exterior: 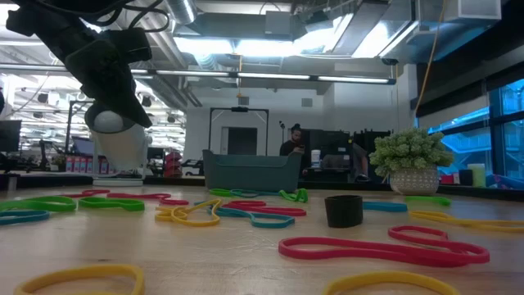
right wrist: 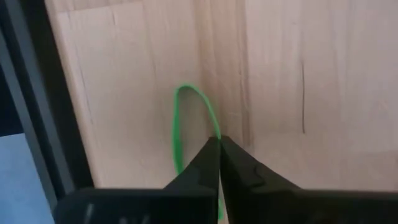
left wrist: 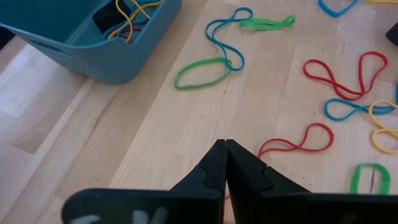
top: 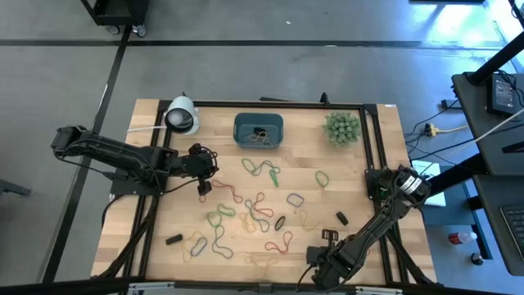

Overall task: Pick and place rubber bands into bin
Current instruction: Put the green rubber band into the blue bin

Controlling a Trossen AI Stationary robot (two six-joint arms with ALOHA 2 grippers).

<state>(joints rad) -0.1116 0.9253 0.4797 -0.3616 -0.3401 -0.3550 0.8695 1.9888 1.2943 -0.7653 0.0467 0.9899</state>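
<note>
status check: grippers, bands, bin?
Left gripper shut, empty, above table near bin. Right gripper shut on green band at table's near edge. Most rubber bands loose; nothing blocking.

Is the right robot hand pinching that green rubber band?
Touching. In the right wrist view, the shut right hand meets the green rubber band right at its tips; whether it is truly gripped isn't clear.

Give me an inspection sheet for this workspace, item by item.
Surface: wooden table, in a black frame.
Job's things: teal bin at the far edge with a few bands inside; rubber bands scattered mid-table.
Clutter: white cylinder, spiky green plant, small black pieces.
End effectors: left end effector shut, holding nothing, above a red band near the bin; right end effector shut on a green band near the table edge.
Cables: floor cables on the right.
Surroundings: person behind the table.
</note>
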